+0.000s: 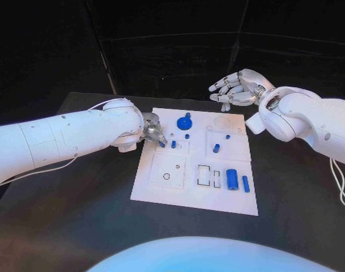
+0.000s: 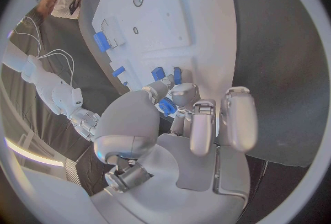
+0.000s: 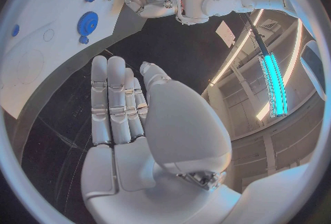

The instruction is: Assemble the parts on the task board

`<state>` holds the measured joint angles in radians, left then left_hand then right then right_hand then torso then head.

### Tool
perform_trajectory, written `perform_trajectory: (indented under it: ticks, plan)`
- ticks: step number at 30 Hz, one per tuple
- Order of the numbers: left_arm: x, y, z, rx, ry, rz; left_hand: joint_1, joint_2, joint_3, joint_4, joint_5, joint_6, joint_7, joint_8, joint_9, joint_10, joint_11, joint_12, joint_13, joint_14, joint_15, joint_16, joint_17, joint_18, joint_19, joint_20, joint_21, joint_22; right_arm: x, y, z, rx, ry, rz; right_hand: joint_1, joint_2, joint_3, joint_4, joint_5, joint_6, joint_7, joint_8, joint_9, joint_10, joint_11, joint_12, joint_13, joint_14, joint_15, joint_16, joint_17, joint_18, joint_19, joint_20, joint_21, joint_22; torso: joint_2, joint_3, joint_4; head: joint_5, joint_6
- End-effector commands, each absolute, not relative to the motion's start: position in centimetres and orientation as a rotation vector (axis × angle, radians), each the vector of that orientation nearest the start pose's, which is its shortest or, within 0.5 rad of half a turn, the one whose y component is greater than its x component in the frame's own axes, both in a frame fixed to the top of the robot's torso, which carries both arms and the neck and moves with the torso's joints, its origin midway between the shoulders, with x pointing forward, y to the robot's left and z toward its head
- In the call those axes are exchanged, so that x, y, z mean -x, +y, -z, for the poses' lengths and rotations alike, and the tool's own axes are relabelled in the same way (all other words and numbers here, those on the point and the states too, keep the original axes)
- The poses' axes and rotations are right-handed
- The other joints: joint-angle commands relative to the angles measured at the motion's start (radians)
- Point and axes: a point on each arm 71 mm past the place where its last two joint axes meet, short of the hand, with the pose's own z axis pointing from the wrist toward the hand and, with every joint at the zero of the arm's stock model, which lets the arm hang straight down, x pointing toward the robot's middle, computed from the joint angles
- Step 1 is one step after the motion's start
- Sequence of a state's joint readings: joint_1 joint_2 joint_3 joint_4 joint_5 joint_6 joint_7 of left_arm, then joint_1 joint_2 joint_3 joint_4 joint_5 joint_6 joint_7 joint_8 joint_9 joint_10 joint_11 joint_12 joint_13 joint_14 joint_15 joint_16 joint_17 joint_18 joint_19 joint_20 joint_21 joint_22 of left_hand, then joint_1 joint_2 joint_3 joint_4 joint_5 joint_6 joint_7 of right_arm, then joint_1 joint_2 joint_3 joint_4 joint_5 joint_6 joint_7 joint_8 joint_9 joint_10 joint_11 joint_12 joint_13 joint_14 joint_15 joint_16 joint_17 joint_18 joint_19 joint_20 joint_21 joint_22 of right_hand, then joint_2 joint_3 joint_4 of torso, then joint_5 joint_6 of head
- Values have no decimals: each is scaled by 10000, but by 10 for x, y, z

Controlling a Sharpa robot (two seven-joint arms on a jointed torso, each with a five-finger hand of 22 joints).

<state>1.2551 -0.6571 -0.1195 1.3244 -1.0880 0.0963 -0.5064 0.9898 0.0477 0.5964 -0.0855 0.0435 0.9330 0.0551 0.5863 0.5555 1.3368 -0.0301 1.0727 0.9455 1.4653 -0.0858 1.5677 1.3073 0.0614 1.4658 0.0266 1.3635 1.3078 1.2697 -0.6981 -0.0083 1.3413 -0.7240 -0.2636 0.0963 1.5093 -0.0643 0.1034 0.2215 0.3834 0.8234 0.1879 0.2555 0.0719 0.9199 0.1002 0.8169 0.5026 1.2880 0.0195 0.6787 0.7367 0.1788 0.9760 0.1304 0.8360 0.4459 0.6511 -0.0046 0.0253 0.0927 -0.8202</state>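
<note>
Head view, nearest you first: the white task board lies flat on the black worktop. In its near right part you see a large blue cylinder lying beside a thin blue pin, just next to a pair of rectangular slots. To the left of those slots sits a square recess with a small ring in it.

Further up the board, a short blue peg lies in the right-hand column, and a small blue stud sits near the middle.

Your left arm comes in low across the worktop, and the left hand is over the board's left edge. In the left wrist view its fingers are curled in and pinch a small blue part against the thumb, a little above the board surface; two more blue pieces lie on the board just past the fingertips.

Beyond that, a blue gear with a knob on top stands near the board's far edge, with a faint circular outline to its right.

Farthest off, your right hand hovers above the worktop past the far right corner of the board, fingers loosely bent and apart, grasping nothing. The right wrist view shows its fingers held together and extended, with the palm bare.
</note>
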Motion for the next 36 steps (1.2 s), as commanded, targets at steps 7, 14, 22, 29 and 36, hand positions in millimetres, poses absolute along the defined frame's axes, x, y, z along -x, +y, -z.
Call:
perform_trajectory:
  ticks: [7,14,22,29,36]
  plan:
    - [-505,181,244,1478,23364,3483,3,-20,268,-290,38,293,-230,51,3,21,-76,-31,-26,1055,-57,31,2635,-35,192,-87,68,254,-533,-177,150,-4165,16731,-11417,0,-20,74,-5,47,-60,-8,37,0,-73,-17,37,-15,-53,19,13,-12,33,-60,-15,-41,-7,-1,-7,-1,-4,14]
    - [-505,181,244,1503,23335,3479,-177,-142,147,-218,36,349,-237,67,-1,48,-81,-51,-63,1055,-68,31,2635,-37,196,-101,72,263,-533,-177,150,-4162,16725,-11421,5,-28,82,-8,46,-68,-6,43,-1,-82,-15,42,-22,-60,20,15,-19,33,-64,-14,-42,-7,2,-1,-8,-9,2]
    - [-507,181,244,1534,23321,3439,-839,-597,-582,150,35,559,-286,73,-56,253,-119,354,429,1055,-100,31,2635,-42,207,-129,89,295,-533,-177,150,-4157,16720,-11429,1,-31,82,-5,44,-71,-5,45,-1,-86,-13,43,-24,-63,21,15,-21,33,-66,-14,-43,-6,2,3,-5,-37,-5]
    - [-508,180,244,1532,23330,3411,-975,-653,-865,276,34,622,-302,42,-103,263,-137,389,472,1055,-119,31,2635,-49,219,-148,110,327,-533,-176,150,-4143,16713,-11448,1,-31,82,-5,44,-71,-5,45,-1,-86,-13,43,-24,-63,21,15,-21,33,-66,-14,-43,-6,1,8,-9,-53,-13]
    - [-509,180,244,1566,23301,3388,-1029,-676,-1035,339,34,658,-310,22,-132,264,-143,396,482,1055,-127,31,2635,-51,221,-158,113,335,-533,-176,150,-4142,16718,-11447,-14,-37,83,5,40,-82,-1,50,-3,-96,-8,48,-31,-71,26,16,-28,31,-71,-11,-46,-7,0,0,-3,-71,-13]
